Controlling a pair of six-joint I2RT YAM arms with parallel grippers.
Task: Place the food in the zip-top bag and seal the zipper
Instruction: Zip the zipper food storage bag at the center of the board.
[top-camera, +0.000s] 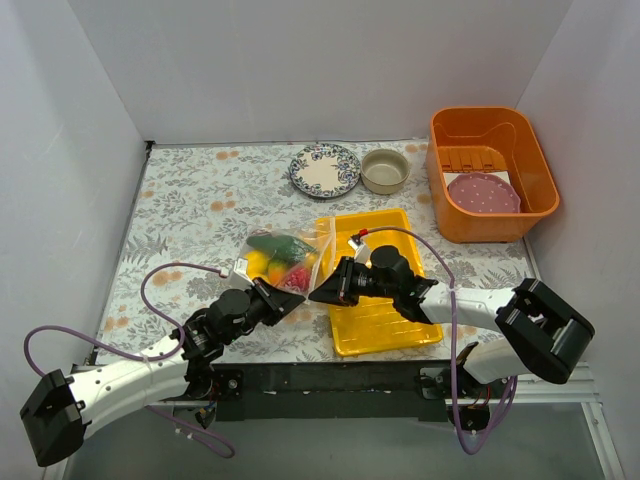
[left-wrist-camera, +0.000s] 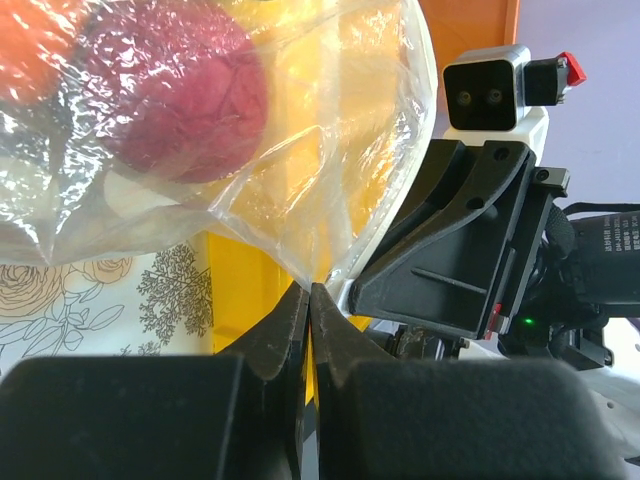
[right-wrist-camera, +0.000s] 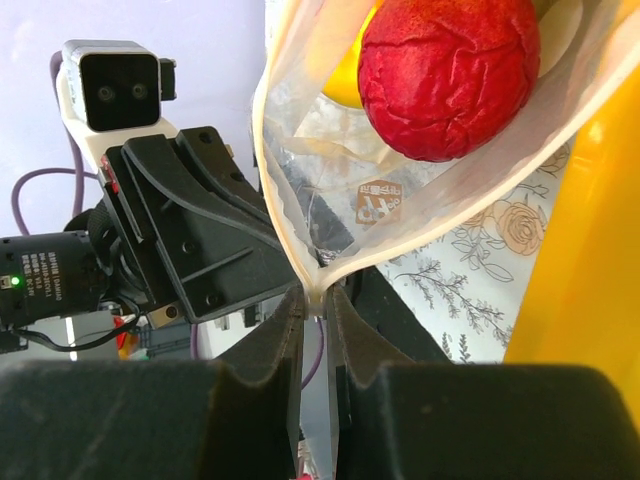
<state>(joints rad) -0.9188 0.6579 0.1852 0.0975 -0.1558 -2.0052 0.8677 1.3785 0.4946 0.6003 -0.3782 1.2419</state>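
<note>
**Both pincers clamped on the bag's edge**

The table (top-camera: 180, 200) carries the yellow tray (top-camera: 385, 320). The zip-top bag (top-camera: 280, 262) sits just left of the tray. We see the food (right-wrist-camera: 450, 75) inside the bag: red, yellow, orange and green pieces. The left pincer (left-wrist-camera: 310, 292) and right pincer (right-wrist-camera: 318, 298) face each other, tips close, each clenched on the bag's near edge. The right one pinches the pale zipper (right-wrist-camera: 272, 190).

Left claw (top-camera: 298, 297), right claw (top-camera: 316, 295): both clamped, tips facing.
</note>
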